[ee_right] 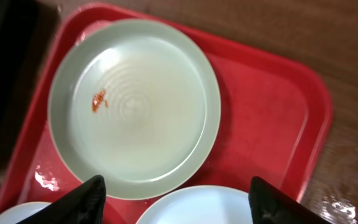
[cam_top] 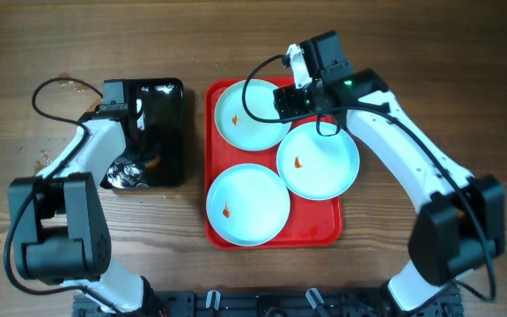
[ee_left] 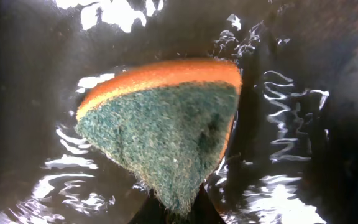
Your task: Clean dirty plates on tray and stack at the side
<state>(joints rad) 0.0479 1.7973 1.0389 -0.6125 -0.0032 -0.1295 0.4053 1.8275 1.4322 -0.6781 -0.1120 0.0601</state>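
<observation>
Three pale blue plates lie on the red tray: one at the far left, one at the right, one at the near side. Each bears a small orange stain. My right gripper is open and empty, hovering above the far-left plate's edge. In the right wrist view that plate lies ahead, with the right plate just below the jaws. My left gripper is shut on an orange sponge with a green scouring face, above the black tray.
The smaller black tray holds shiny water and stands left of the red tray, with my left gripper over it. Bare wooden table lies to the right of the red tray. Cables loop from both arms.
</observation>
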